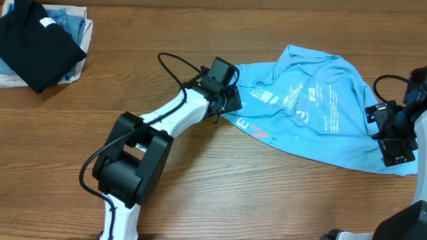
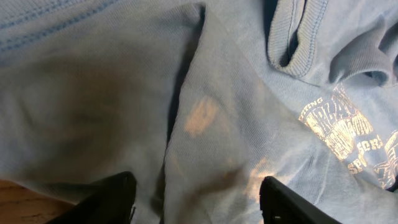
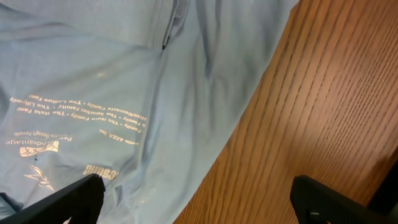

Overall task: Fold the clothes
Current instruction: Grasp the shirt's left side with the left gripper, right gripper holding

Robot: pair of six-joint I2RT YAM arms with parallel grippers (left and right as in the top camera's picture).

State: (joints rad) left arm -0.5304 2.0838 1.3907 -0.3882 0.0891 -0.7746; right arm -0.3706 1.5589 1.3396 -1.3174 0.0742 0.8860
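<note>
The clothes are a light sky-blue t-shirt (image 1: 321, 102) lying rumpled on the right half of the table, with white lettering and a small red-orange mark (image 1: 259, 132) near its lower left edge. My left gripper (image 1: 227, 98) is down on the shirt's left end. In the left wrist view its jaws (image 2: 199, 199) stand apart over a fold of the blue cloth (image 2: 236, 112), close to the ribbed collar (image 2: 298, 37). My right gripper (image 1: 397, 149) hovers at the shirt's right edge. It is wide open (image 3: 199, 199), straddling the hem (image 3: 93, 81) and bare wood.
A black folded shirt (image 1: 34, 42) lies on denim-blue and white folded garments (image 1: 71, 22) at the table's far left corner. Wooden tabletop (image 1: 268, 200) shows in front of the shirt. The left arm's cable (image 1: 176, 62) loops above the table.
</note>
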